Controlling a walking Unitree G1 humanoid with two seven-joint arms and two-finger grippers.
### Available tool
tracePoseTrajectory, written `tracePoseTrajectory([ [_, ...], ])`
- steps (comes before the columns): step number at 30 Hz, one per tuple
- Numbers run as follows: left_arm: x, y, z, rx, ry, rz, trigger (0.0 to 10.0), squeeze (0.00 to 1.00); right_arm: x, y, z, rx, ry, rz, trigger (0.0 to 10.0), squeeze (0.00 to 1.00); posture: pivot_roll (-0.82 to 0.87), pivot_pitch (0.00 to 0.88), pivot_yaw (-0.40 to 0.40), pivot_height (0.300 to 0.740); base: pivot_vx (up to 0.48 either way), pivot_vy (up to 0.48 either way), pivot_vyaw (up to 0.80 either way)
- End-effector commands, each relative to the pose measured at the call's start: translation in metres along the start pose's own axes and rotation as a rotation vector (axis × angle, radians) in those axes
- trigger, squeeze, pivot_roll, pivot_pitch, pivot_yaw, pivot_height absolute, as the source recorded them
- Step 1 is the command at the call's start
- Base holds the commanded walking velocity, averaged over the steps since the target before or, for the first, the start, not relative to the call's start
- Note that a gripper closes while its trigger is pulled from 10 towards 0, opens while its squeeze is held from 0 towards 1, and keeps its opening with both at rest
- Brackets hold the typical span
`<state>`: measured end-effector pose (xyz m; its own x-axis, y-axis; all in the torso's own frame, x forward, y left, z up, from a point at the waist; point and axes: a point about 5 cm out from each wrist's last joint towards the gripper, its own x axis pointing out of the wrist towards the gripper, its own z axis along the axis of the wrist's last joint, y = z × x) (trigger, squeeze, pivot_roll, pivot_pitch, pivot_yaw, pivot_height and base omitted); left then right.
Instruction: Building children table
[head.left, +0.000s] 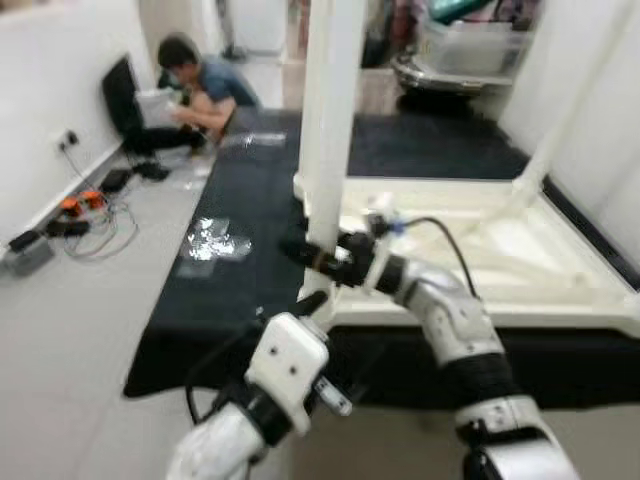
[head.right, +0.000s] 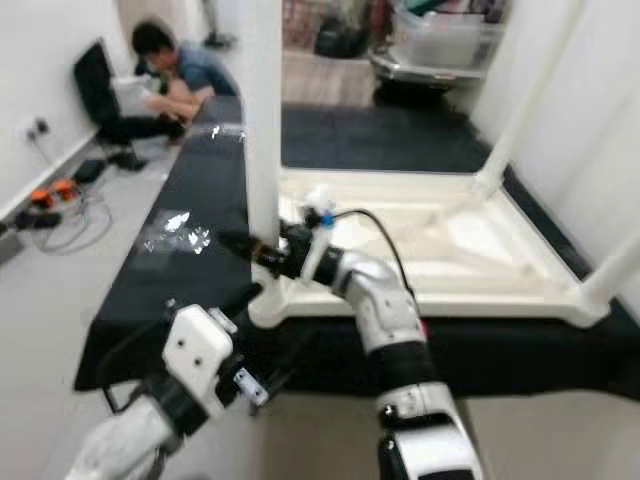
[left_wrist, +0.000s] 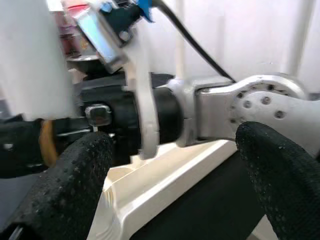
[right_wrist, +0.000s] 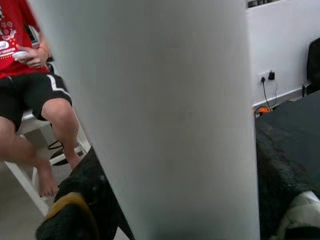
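Observation:
A white children's table (head.left: 500, 250) lies upside down on a black mat (head.left: 240, 200), its legs pointing up. My right gripper (head.left: 305, 250) is at the bottom of the near left leg (head.left: 330, 120), one black finger on each side of it, pressed against the leg (right_wrist: 165, 110). My left gripper (head.left: 312, 305) is just below, by the table's near left corner. Its fingers (left_wrist: 65, 190) stand wide open, with nothing held and my right wrist (left_wrist: 225, 110) in front of them.
A person (head.left: 200, 90) crouches at the mat's far left corner beside a black case. Cables and a power strip (head.left: 70, 215) lie on the floor by the left wall. A crinkled plastic bag (head.left: 213, 240) rests on the mat. A seated person in red (right_wrist: 25, 75) is behind the leg.

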<state>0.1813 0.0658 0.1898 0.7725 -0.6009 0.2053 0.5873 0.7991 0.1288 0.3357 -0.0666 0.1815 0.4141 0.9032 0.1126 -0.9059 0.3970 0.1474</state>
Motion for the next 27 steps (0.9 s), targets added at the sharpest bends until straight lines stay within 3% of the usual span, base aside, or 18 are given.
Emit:
tracePoseTrajectory([
  [1, -0.001, -0.002, -0.001, -0.004, 0.010, -0.003, 10.0, 0.00, -0.001, -0.003, 0.000, -0.036, 0.023, -0.047, 10.0, 0.00, 0.10, 0.079, -0.095, 0.740, 0.000, 0.000, 0.00],
  [8, 0.000, -0.002, -0.001, -0.006, 0.011, -0.001, 10.0, 0.00, 0.001, -0.009, -0.004, -0.060, 0.032, -0.107, 10.0, 0.00, 0.10, 0.079, -0.097, 0.740, 0.000, 0.000, 0.00],
  [9, -0.001, -0.001, -0.001, -0.006, 0.011, 0.001, 10.0, 0.00, 0.001, -0.015, -0.002, -0.088, 0.020, -0.183, 0.0, 0.00, 0.10, 0.082, -0.098, 0.740, 0.000, 0.000, 0.00],
  [12, 0.000, 0.000, -0.001, -0.002, 0.010, 0.002, 10.0, 0.00, 0.000, -0.033, 0.002, -0.135, 0.021, -0.484, 0.0, 0.00, 0.09, 0.083, -0.097, 0.740, 0.000, 0.000, 0.00],
  [13, 0.001, 0.000, -0.001, -0.001, 0.010, 0.002, 10.0, 0.00, -0.002, -0.037, 0.002, -0.142, 0.029, -0.561, 0.0, 0.00, 0.09, 0.083, -0.097, 0.740, 0.000, 0.000, 0.00],
  [14, 0.001, 0.000, -0.001, -0.001, 0.010, 0.002, 10.0, 0.00, -0.002, -0.037, 0.002, -0.142, 0.029, -0.561, 0.0, 0.00, 0.09, 0.083, -0.097, 0.740, 0.000, 0.000, 0.00],
  [17, 0.001, 0.001, -0.001, 0.001, 0.007, 0.009, 10.0, 0.00, -0.013, -0.045, 0.002, -0.186, 0.058, -0.829, 0.0, 0.00, 0.09, 0.081, -0.098, 0.740, 0.000, 0.000, 0.00],
  [20, 0.001, 0.001, -0.001, 0.002, 0.007, 0.012, 10.0, 0.00, -0.016, -0.046, 0.003, -0.198, 0.059, -0.897, 0.0, 0.00, 0.09, 0.081, -0.098, 0.740, 0.000, 0.000, 0.00],
  [22, 0.002, 0.002, -0.001, 0.005, 0.009, 0.020, 10.0, 0.00, -0.031, -0.045, 0.000, -0.165, 0.051, -1.125, 0.0, 0.00, 0.09, 0.084, -0.100, 0.740, 0.000, 0.000, 0.00],
  [23, 0.002, 0.002, -0.001, 0.005, 0.009, 0.020, 10.0, 0.00, -0.031, -0.045, 0.000, -0.165, 0.051, -1.125, 0.0, 0.00, 0.09, 0.084, -0.100, 0.740, 0.000, 0.000, 0.00],
  [25, 0.002, 0.003, -0.001, 0.009, 0.012, 0.026, 10.0, 0.00, -0.046, -0.038, -0.001, -0.135, 0.016, -1.348, 0.0, 0.00, 0.09, 0.085, -0.101, 0.740, 0.000, 0.000, 0.00],
  [27, 0.002, 0.004, -0.002, 0.010, 0.012, 0.030, 10.0, 0.00, -0.049, -0.030, -0.002, -0.110, -0.005, -1.434, 0.0, 0.00, 0.09, 0.084, -0.102, 0.740, 0.000, 0.000, 0.00],
])
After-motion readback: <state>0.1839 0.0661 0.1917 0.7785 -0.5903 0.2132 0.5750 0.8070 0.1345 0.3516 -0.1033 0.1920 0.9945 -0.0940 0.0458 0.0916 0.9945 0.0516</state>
